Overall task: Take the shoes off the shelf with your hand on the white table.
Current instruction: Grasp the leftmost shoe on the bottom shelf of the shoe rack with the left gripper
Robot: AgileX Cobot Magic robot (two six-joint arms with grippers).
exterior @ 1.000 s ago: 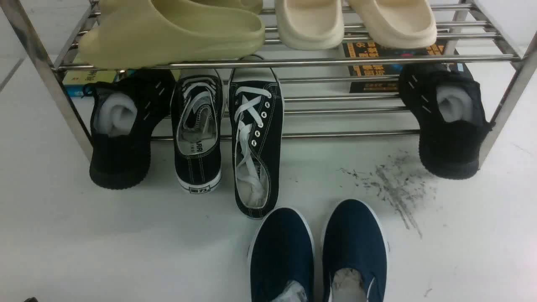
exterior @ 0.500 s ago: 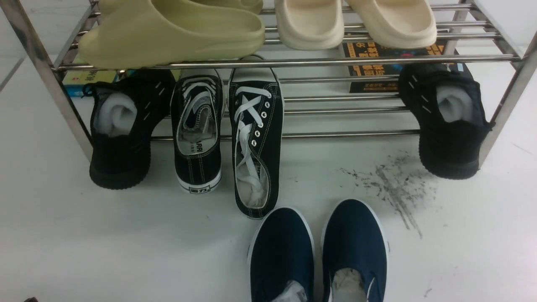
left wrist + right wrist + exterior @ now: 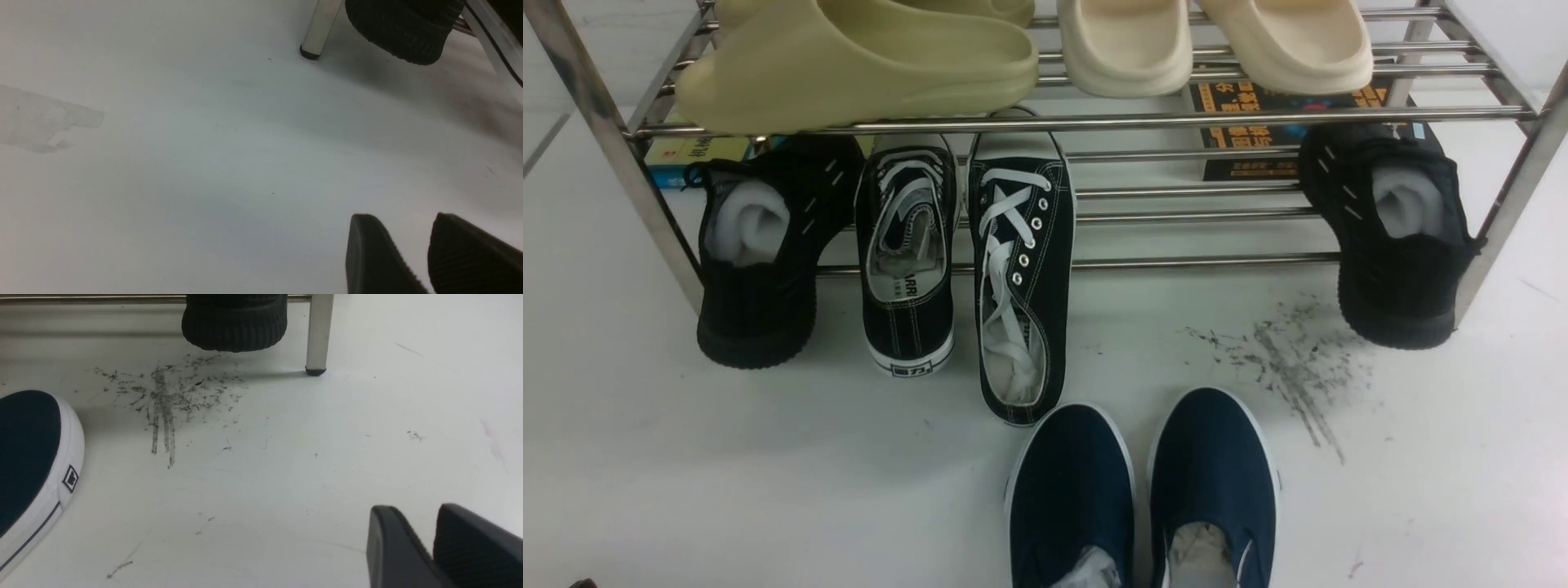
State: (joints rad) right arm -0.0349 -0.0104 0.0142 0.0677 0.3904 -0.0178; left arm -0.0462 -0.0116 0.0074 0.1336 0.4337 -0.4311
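Observation:
The two black canvas shoes lie side by side on the lower tier of the chrome shelf (image 3: 1094, 122), heels toward me. The left shoe (image 3: 907, 269) shows its white heel strip. The right shoe (image 3: 1021, 286) sticks further out over the white table (image 3: 727, 474), its white laces loose. My left gripper (image 3: 402, 218) hangs low over bare table, near the shelf's left leg (image 3: 320, 28), empty, tips close together. My right gripper (image 3: 416, 510) is low over the table, short of the right leg (image 3: 318, 335), empty, tips close together. Neither hand shows clearly in the front view.
Black knit sneakers (image 3: 760, 253) (image 3: 1396, 237) stuffed with paper sit at both ends of the lower tier. Navy slip-ons (image 3: 1070, 498) (image 3: 1213, 482) stand on the table in front. Grey scuff marks (image 3: 1282, 359) lie to their right. Olive (image 3: 849, 65) and cream slides (image 3: 1127, 41) fill the upper tier.

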